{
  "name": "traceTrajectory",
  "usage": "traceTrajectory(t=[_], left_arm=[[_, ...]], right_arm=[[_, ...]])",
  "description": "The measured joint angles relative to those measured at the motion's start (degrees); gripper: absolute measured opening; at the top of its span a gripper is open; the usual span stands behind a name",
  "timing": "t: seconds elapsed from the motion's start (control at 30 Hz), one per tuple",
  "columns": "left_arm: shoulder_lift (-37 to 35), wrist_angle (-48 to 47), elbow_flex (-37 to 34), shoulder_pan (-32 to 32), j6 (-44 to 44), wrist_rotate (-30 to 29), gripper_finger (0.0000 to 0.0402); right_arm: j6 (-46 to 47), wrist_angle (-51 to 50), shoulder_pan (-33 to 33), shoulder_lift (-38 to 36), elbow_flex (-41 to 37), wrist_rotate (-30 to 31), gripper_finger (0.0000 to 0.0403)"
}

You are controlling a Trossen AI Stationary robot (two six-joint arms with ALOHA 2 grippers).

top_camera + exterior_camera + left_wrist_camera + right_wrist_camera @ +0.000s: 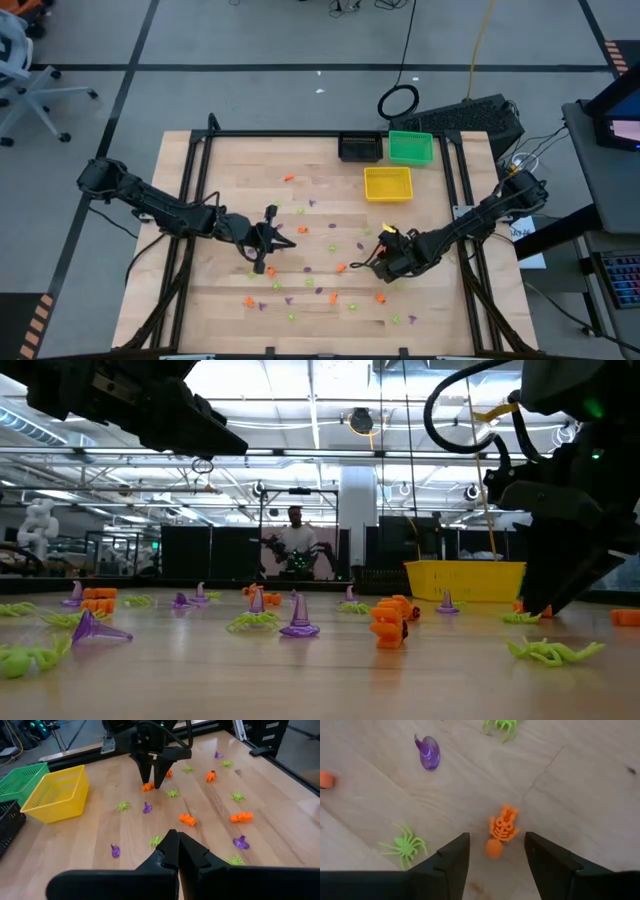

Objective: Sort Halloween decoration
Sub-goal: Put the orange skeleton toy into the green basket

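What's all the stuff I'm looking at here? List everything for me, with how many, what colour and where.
Small plastic Halloween trinkets: dozens; orange skeletons, purple witch hats, light-green spiders; scattered over the table's middle and near side.
Yellow square basket: one; far side, right of centre.
Green square basket: one; behind the yellow one.
Black square basket: one; left of the green one.
Wooden table: one; pale wood, black frame.
Person: one; standing in the room behind, seen in the low view.
Left gripper: black, shut, over the table's left half.
Right gripper: black, open, fingers either side of an orange skeleton.
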Motion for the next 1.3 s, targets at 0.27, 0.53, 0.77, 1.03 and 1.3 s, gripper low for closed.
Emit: traceTrajectory(t=[0.27, 0.53, 0.77, 1.03, 1.3], left_arm=[[0.0, 1.49, 0.0, 0.0, 0.64, 0.0, 0.0], [0.0, 2.29, 0.0, 0.0, 1.8, 0.02, 0.0], [0.0, 2.58, 0.0, -0.04, 1.76, 0.02, 0.0], [-0.02, 4.35, 0.02, -0.04, 1.72, 0.02, 0.0], [-0.02, 4.17, 0.02, -0.04, -0.36, 0.03, 0.0]], right_arm=[[-0.46, -0.28, -0.09, 0.91, 0.07, 0.23, 0.0085], [-3.03, 0.0, -0.2, -1.39, -0.09, -2.14, 0.0011], [-5.9, -0.1, -0.15, -7.99, -0.1, -2.37, 0.0012], [-14.12, 0.25, -1.01, -18.09, -0.1, -0.33, 0.0009], [-27.93, 0.42, -5.58, -26.6, -0.1, 1.15, 0.0009]])
